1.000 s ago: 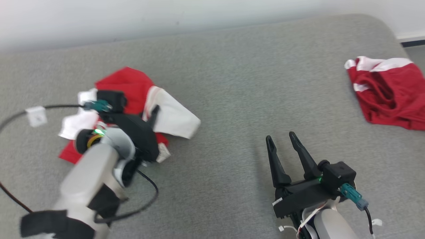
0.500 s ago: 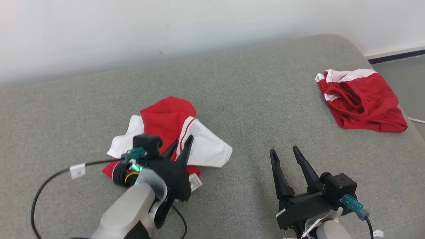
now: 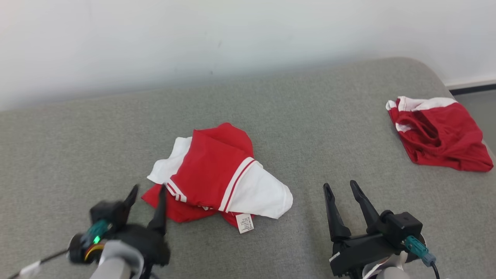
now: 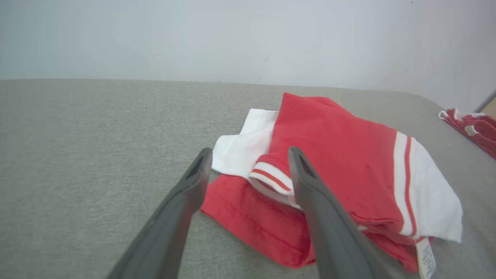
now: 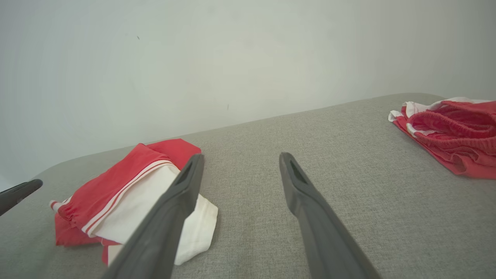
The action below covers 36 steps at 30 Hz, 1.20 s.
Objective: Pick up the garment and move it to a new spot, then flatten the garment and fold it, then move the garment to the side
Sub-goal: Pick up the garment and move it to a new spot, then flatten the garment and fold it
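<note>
garment (image 3: pixel 217 174): red and white top, crumpled in loose overlapping layers near the middle of the grey surface (image 3: pixel 310 116). white sleeve folded across the red body, label (image 3: pixel 245 223) sticking out at the near edge. nothing holds it.

left gripper (image 3: pixel 148 190): fingers spread wide, empty, just beside the garment's near left corner. in the left wrist view one finger lines up with the striped cuff (image 4: pixel 271 176), the other with bare surface.

right gripper (image 3: pixel 340 185): fingers spread wide, empty, above bare surface to the right of the garment and apart from it.

second garment (image 3: pixel 438 131): red with white trim, bunched at the far right edge, well apart. not part of this step, by my reading.

step in hand, judged: flattening; the garment lies at its spot but is not yet spread.

handling notes, judged:
- take one layer only at each hold, since a pinch through the stack would drag the whole bundle.
- choose two opposite edges: cuff on the left, white sleeve hem on the right.
- lift low and draw apart evenly so the cloth slides open rather than bunching.
- leave the label alone, as it looks too small to pull by.
- check that the red layer underneath comes free.
</note>
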Available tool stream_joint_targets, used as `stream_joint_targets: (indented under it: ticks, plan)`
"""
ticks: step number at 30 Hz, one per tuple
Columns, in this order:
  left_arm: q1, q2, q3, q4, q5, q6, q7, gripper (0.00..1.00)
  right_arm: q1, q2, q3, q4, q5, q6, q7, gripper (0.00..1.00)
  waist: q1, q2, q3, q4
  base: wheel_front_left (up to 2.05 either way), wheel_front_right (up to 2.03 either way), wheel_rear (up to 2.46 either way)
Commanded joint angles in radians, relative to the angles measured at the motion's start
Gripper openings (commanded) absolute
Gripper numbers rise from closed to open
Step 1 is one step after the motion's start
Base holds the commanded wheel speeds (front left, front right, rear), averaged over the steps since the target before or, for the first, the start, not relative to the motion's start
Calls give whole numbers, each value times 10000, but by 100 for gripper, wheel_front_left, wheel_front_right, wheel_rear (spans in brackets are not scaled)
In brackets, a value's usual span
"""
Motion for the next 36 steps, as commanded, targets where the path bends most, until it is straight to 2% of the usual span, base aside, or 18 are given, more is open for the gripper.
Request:
stream_joint_targets:
  ticks: [1,4,8,18,27,36]
  plan:
    - [667,58,539,-435,463,123,-25,100,168,26,-52,-21,-81,-25,2,100,1,0,-214,184,0,0,0]
    - [1669,137,1504,-1159,1257,255,-28,100,294,25,-138,1,-177,-25,3,100,1,0,-354,310,0,0,0]
    - [2874,-88,2642,-2078,2249,252,-27,100,454,27,-214,52,-304,-25,2,100,1,0,-519,472,0,0,0]
    - [4695,-865,4639,-3442,4107,-337,-28,100,712,22,-270,152,-493,-26,4,100,1,0,-765,705,0,0,0]
    - [5238,-1429,5409,-4106,4904,-663,-29,100,771,22,-133,349,-586,-26,2,100,1,0,-787,648,0,0,0]
    - [5100,-1668,5602,-4281,5113,-863,-29,100,680,23,-102,418,-658,-26,4,100,1,0,-631,693,0,0,0]
